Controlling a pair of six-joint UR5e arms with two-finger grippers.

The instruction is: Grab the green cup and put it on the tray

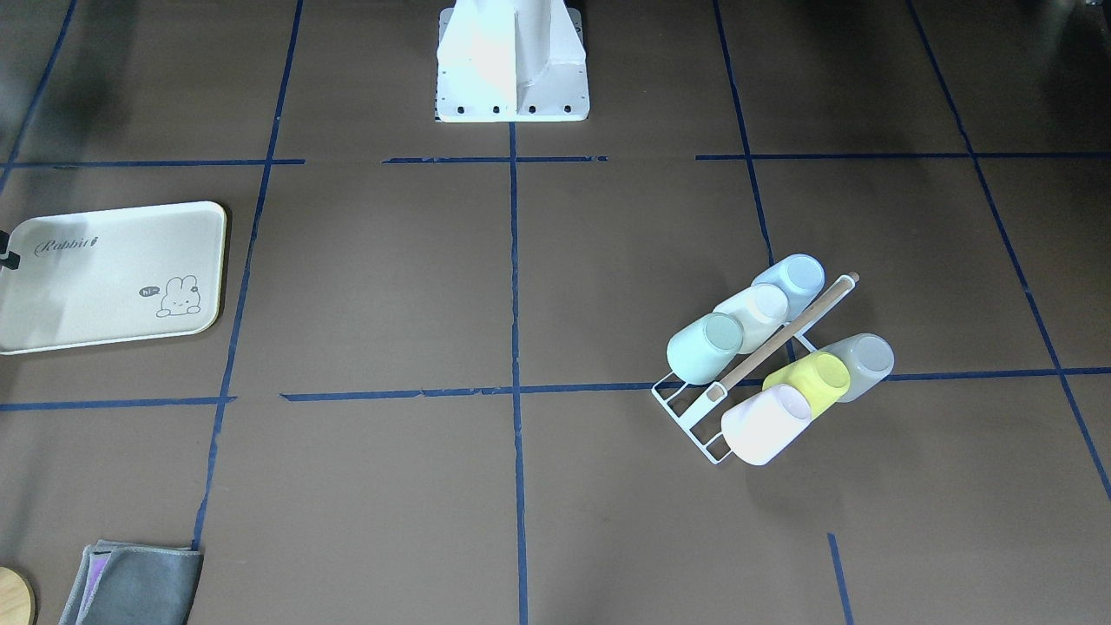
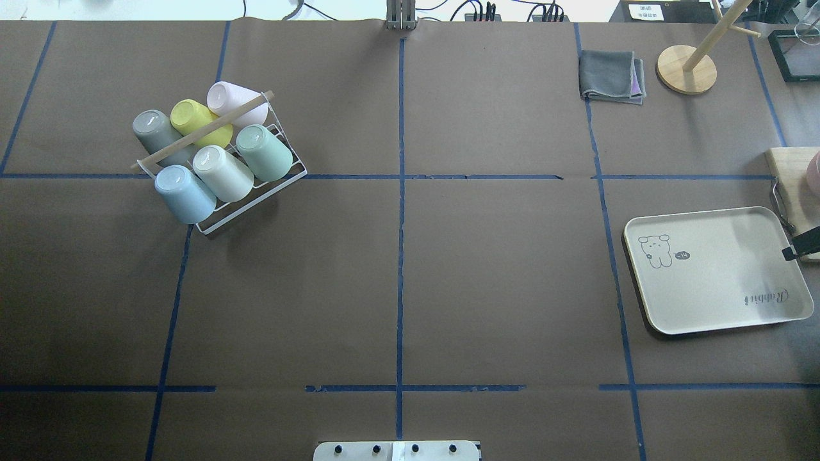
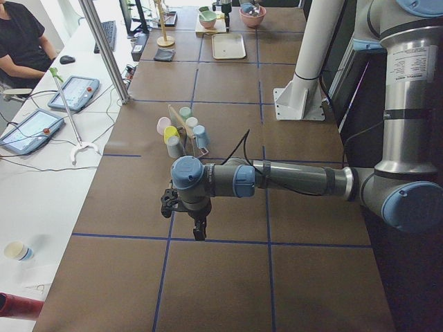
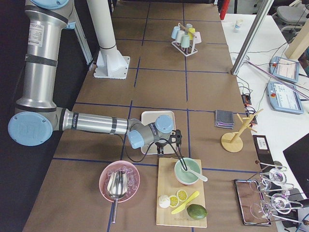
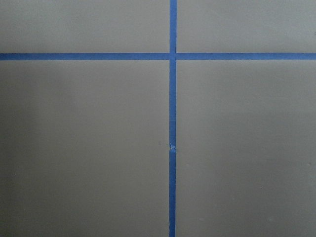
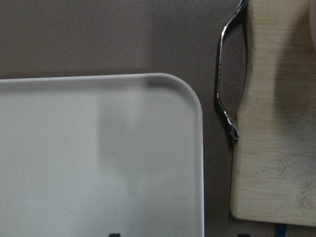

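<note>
Nothing done yet: the green cup [image 2: 263,152] sits on the rack [image 2: 250,205], far from the tray [image 2: 711,285], and the left fingers [image 3: 199,231] and right fingers [image 2: 799,246] are apart.

The green cup [image 1: 705,347] is pale mint, the tray [image 1: 104,286] cream, perhaps yellow-rimmed.

Bright, even light; soft shadows; blurry right-wrist tray [image 6: 98,163] close-up.

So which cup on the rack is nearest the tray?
The green cup, at the end of its row beside the cream cup; all others sit farther from the tray.
</note>
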